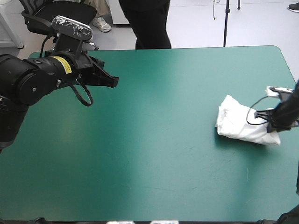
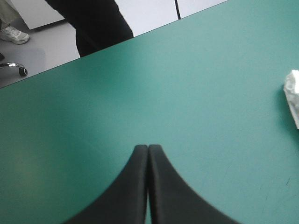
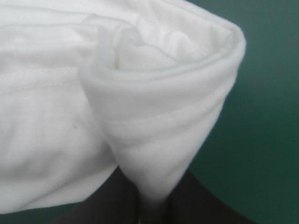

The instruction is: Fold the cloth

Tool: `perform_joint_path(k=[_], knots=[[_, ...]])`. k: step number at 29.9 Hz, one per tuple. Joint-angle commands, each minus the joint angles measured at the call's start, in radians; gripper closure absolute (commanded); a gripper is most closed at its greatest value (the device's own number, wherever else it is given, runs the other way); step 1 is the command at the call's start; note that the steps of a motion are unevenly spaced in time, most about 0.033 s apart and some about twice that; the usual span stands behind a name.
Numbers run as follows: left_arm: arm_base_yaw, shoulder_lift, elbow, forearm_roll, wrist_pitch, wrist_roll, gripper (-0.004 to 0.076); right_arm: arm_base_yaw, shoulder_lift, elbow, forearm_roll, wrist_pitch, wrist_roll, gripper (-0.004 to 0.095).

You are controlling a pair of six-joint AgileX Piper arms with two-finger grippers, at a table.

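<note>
Teal-green table (image 1: pixel 159 154), right gripper (image 3: pixel 142 201) — apparently — pinching T-shirt (image 3: pixel 154 116)

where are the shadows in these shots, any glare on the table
High view: the T-shirt throws a narrow dark shadow on the teal-green cover along its near side; no hard glare, just a soft sheen mid-table. Left wrist view: a dim patch lies on the cover beside the shut fingers of the left gripper. Right wrist view: the T-shirt is brightly lit, the cover beside it dark.
</note>
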Motion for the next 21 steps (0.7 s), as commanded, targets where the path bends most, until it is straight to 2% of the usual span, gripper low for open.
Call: perform_joint_path(k=[1,4,7,11,13,15,17,19,21], knots=[[-0.001,-0.028,-0.027,-0.003,0.036,-0.012,0.0733,-0.141,-0.146,0.114,0.012,-0.1,0.005,0.0921],[-0.001,-0.028,-0.027,-0.019,0.036,-0.001,0.0733,-0.216,-0.212,0.209,0.036,-0.177,0.005,0.0921],[-0.001,-0.028,-0.027,-0.022,0.036,-0.001,0.0733,-0.227,-0.249,0.273,0.027,-0.222,0.005,0.0921],[-0.001,-0.028,-0.027,-0.024,0.036,-0.001,0.0733,-0.223,-0.253,0.293,0.036,-0.225,0.031,0.0918],[-0.001,-0.028,-0.027,-0.024,0.036,-0.001,0.0733,-0.223,-0.253,0.293,0.032,-0.225,0.031,0.0874],[-0.001,-0.028,-0.027,-0.026,0.036,-0.001,0.0733,-0.223,-0.257,0.291,0.032,-0.225,0.031,0.0751],[-0.001,-0.028,-0.027,-0.026,0.036,-0.001,0.0733,-0.223,-0.271,0.285,0.023,-0.219,0.031,0.0579],[-0.001,-0.028,-0.027,-0.026,0.036,-0.001,0.0733,-0.223,-0.292,0.264,0.015,-0.195,0.031,0.0358],[-0.001,-0.028,-0.027,-0.026,0.036,-0.001,0.0733,-0.223,-0.32,0.235,0.001,-0.159,0.062,0.0198]])
